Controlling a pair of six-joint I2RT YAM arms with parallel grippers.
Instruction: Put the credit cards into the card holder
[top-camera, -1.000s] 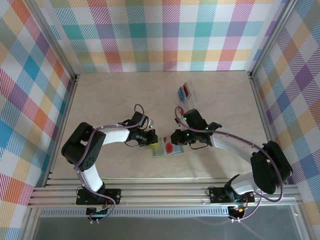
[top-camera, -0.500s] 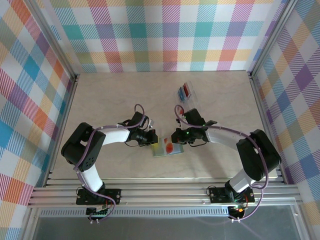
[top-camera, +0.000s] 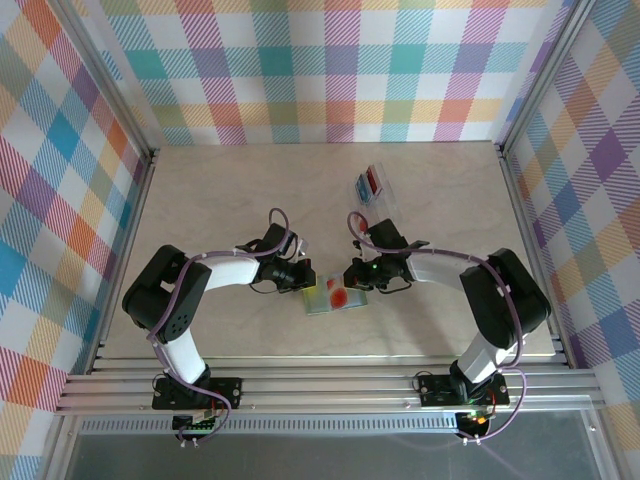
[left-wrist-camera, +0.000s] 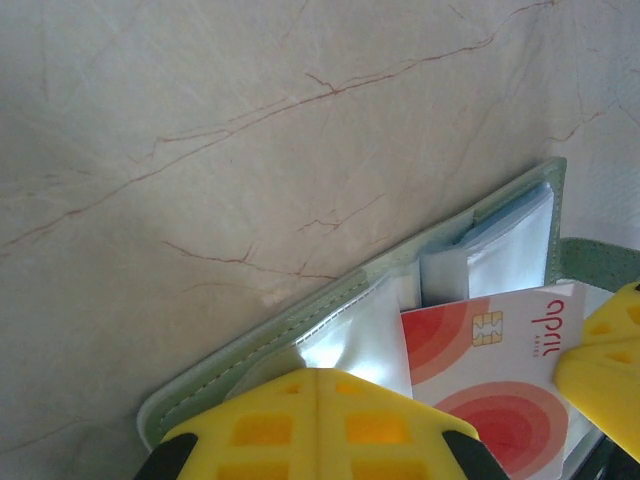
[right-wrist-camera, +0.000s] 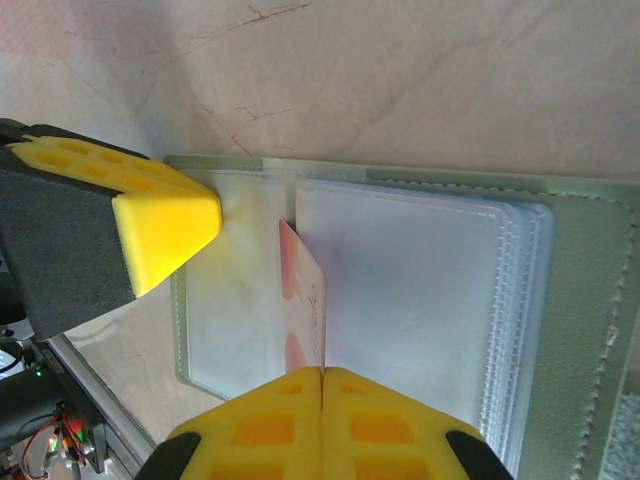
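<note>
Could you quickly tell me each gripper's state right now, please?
Left gripper: closed, tip on the card holder.
Right gripper: closed on the pale credit card.

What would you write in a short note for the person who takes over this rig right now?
Left gripper: shut, fingers resting on the flap of the open card holder.
Right gripper: shut on the pale card, held on edge over the holder's clear pockets.
Red card and blue card: in the clear rack, farther back on the table.
Done: holder open, one card at it; I cannot tell if it has entered a pocket.
Left: seat the pale card, then fetch the other two.
</note>
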